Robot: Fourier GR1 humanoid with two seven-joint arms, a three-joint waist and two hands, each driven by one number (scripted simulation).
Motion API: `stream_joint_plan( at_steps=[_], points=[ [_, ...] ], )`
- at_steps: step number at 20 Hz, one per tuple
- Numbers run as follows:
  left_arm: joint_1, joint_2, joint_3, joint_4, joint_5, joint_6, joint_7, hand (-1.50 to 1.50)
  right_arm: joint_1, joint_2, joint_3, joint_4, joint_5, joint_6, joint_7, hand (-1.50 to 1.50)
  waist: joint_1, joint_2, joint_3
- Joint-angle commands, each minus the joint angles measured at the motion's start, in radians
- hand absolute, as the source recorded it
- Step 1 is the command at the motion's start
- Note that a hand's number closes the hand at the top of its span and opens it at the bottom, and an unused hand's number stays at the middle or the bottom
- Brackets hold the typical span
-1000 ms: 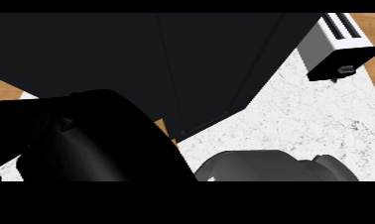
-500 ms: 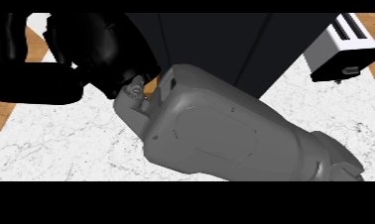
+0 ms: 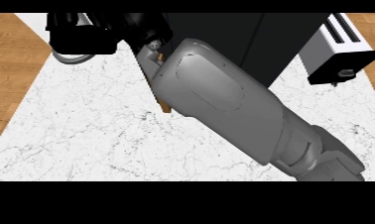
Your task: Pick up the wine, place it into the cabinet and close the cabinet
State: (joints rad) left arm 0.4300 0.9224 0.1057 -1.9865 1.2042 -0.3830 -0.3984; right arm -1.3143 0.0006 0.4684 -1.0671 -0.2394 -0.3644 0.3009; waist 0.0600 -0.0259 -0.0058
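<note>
My right forearm (image 3: 219, 94) crosses the head view from the lower right up to the upper left. Its black hand (image 3: 143, 27) sits at the top edge, just left of the black cabinet (image 3: 249, 39). A dark bulky shape (image 3: 81, 32) lies against the hand's left side, with a pale grey curved rim (image 3: 70, 58) under it. I cannot tell whether that shape is the wine or part of the hand. A thin brown edge (image 3: 165, 108) shows beside the forearm, below the cabinet's left corner. My left hand is out of view.
A white toaster (image 3: 333, 49) stands at the right, beside the cabinet. The white marble counter (image 3: 88, 129) spreads across the lower left, and brown wooden floor (image 3: 18, 59) shows past its left edge.
The right forearm has swung further up and left, and the black hand now sits higher, at the top edge. A second ago dark shapes filled the lower left of the view.
</note>
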Motion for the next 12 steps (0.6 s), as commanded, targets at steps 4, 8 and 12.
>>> stream_joint_plan(
  at_steps=[4, 8, 12],
  points=[
    [-0.009, -0.014, 0.002, -0.019, -0.004, 0.023, 0.008, 1.5, 0.087, -0.099, -0.065, 0.191, 0.013, 0.027, -0.124, 1.5, -0.009, 0.053, 0.005],
    [-0.021, -0.004, 0.008, -0.014, 0.014, 0.026, 0.022, 1.5, 0.09, -0.121, -0.053, 0.215, 0.037, 0.036, -0.141, 1.5, -0.012, 0.058, 0.004],
    [-0.046, -0.014, 0.0, -0.017, 0.003, 0.071, 0.022, 1.5, 0.098, -0.129, -0.057, 0.211, 0.035, 0.047, -0.16, 1.5, -0.033, 0.062, 0.004]
  ],
)
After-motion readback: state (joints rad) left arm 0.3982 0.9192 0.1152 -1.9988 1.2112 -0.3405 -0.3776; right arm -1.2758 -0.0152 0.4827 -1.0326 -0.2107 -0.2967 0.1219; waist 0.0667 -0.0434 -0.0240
